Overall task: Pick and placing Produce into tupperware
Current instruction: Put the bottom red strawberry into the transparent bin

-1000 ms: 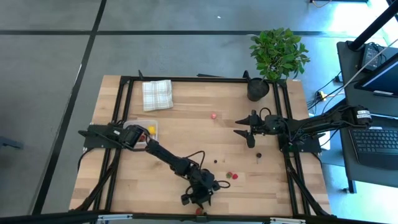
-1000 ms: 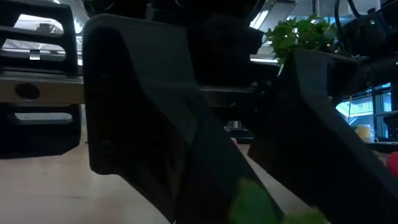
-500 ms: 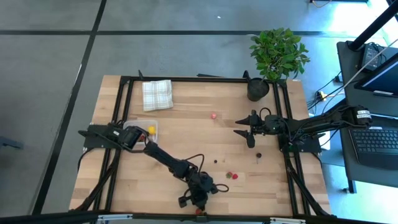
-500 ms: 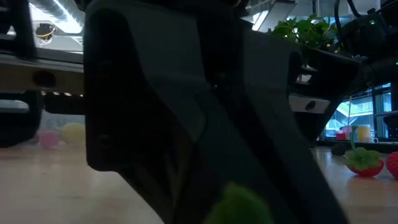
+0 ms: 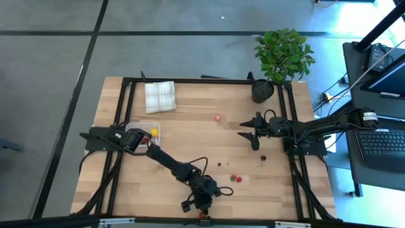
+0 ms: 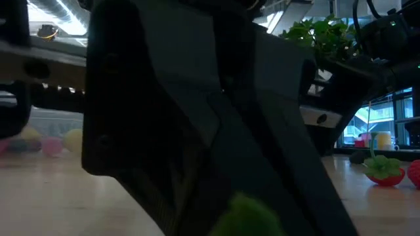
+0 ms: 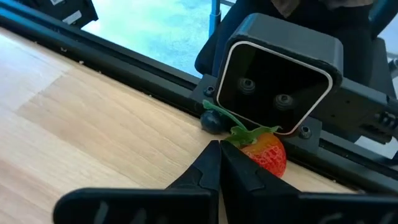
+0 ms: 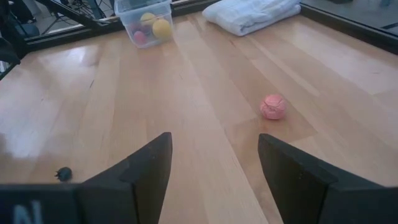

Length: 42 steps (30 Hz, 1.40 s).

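Left claw (image 7: 219,163) is low at the tabletop's (image 5: 190,136) near edge, fingers pressed together right beside a strawberry (image 7: 265,153). The tips look to meet next to the fruit or on its green leaf; an actual hold can't be confirmed. A small dark blueberry (image 7: 212,121) sits just beside it, both hard against the black frame rail (image 7: 124,71) and the low camera box (image 7: 280,81).

Right claw (image 8: 211,168) hovers mid-right with fingers spread, empty, a pink berry (image 8: 273,106) lying ahead of it.

Tupperware (image 5: 144,132) sits at the left side with a yellow piece (image 5: 153,132) and pink ones already in it. More produce (image 5: 235,179) is loose near centre-front.

To do this step well: probably lift slowly and check the strawberry comes up; if not, reopen and recentre over the body, not the leaf. Little room here, since rail and camera box block any push forward, so approach from the tabletop side. The route back to the container looks open, with the cloth (image 5: 160,97) and the plant pot (image 5: 262,90) well apart.
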Available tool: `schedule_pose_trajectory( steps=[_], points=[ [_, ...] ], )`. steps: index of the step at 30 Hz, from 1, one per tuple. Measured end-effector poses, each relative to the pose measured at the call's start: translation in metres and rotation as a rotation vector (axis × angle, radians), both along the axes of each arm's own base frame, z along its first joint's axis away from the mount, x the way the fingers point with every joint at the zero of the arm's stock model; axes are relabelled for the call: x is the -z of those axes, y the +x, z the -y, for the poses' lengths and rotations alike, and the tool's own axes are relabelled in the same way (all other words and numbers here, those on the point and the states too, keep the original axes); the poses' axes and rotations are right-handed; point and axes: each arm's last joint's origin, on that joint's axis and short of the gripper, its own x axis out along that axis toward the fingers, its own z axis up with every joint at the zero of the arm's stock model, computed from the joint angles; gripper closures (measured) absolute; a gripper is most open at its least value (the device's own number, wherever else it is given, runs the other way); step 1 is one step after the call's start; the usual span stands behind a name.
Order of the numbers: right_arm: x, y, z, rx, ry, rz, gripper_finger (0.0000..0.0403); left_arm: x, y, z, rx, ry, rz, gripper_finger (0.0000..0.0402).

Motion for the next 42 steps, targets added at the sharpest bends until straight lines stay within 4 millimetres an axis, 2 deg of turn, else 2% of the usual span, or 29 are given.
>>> schedule_pose_trajectory(
  steps=[4, 10, 14, 19, 29, 35, 42],
  points=[
    [-0.001, 0.000, -0.002, -0.037, 0.094, 0.019, 0.0163, 0.000, 0.000, -0.001, -0.016, -0.007, -0.022, 0.0401],
    [-0.012, 0.003, -0.020, -0.319, 0.157, 0.130, 0.0163, -0.001, -0.001, 0.001, -0.020, 0.022, -0.007, 0.0401],
    [-0.024, 0.003, -0.037, -0.473, 0.082, 0.246, 0.0163, -0.002, -0.004, 0.005, -0.017, 0.060, 0.021, 0.0401],
    [-0.033, 0.001, -0.051, -0.571, -0.003, 0.353, 0.0163, -0.001, -0.006, 0.007, -0.033, 0.067, -0.009, 0.0401],
    [-0.031, 0.000, -0.054, -0.584, -0.025, 0.333, 0.0163, -0.017, -0.025, 0.016, -0.083, 0.217, -0.065, 0.0401],
    [-0.031, 0.001, -0.051, -0.477, -0.037, 0.328, 0.0163, -0.016, -0.029, 0.018, -0.144, 0.224, -0.136, 0.0401],
    [-0.031, 0.001, -0.051, -0.476, -0.036, 0.327, 0.0163, -0.015, -0.036, 0.023, -0.198, 0.249, -0.190, 0.0401]
  ],
)
